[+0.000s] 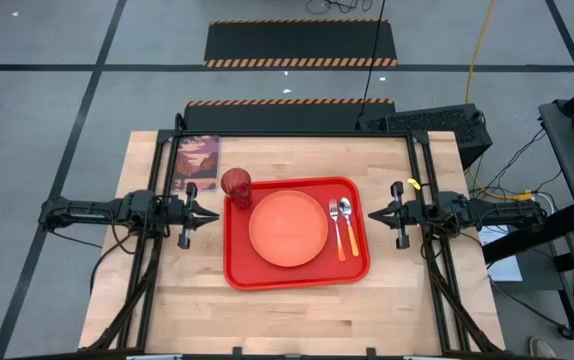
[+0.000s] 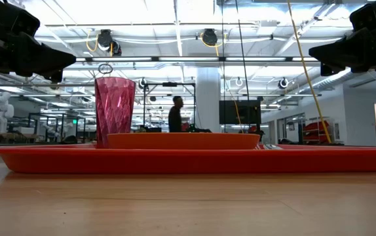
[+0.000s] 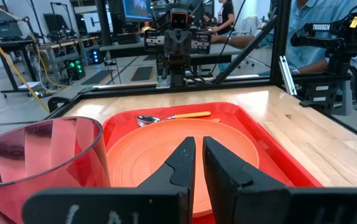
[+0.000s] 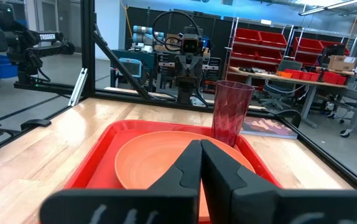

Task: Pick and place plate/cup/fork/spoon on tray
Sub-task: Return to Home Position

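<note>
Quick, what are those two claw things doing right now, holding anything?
Left gripper: closed, holding nothing, beside the tray.
Right gripper: closed, holding nothing, on the tray's other side.

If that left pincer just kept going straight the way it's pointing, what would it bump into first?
Probably the large red plastic tray: the shut left pincer points at its near rim, though it may hang high enough to clear that. The dark red translucent tumbler stands just beside that line.
</note>
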`<move>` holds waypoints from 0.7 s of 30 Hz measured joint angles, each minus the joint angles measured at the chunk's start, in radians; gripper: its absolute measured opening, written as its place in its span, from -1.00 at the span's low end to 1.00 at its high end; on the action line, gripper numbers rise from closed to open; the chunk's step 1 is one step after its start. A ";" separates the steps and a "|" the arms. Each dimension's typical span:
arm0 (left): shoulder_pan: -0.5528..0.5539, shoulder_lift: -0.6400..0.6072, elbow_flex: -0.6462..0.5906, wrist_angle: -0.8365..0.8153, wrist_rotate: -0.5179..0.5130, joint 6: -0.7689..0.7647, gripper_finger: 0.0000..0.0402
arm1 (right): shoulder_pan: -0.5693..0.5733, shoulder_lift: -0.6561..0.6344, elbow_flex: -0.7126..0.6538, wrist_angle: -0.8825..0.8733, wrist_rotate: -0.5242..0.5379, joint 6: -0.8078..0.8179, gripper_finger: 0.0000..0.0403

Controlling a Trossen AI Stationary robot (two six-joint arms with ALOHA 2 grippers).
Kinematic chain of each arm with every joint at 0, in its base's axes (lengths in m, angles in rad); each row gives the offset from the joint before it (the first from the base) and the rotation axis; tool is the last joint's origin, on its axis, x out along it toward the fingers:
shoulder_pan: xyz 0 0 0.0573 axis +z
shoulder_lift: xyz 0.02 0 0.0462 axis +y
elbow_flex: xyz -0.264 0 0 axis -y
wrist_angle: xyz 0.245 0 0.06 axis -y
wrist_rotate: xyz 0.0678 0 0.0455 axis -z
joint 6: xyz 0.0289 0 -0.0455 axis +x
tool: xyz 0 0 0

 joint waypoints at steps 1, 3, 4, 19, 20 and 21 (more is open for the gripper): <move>0.000 0.000 0.000 0.000 0.000 0.000 -0.82 | 0.000 0.000 0.000 0.000 0.000 0.000 -1.00; 0.000 0.000 0.000 0.000 0.000 0.000 -0.82 | 0.000 0.000 0.000 0.000 0.000 0.000 -1.00; 0.000 0.000 0.000 0.000 0.000 0.000 -0.82 | 0.000 0.000 0.000 0.000 0.000 0.000 -1.00; 0.000 0.000 0.000 0.000 0.000 0.000 -0.82 | 0.000 0.000 0.000 0.000 0.000 0.000 -1.00; 0.000 0.000 0.000 0.000 0.000 0.000 -0.82 | 0.000 0.000 0.000 0.000 0.000 0.000 -1.00; 0.000 0.000 0.000 0.000 0.000 0.000 -0.82 | 0.000 0.000 0.000 0.000 0.000 0.000 -1.00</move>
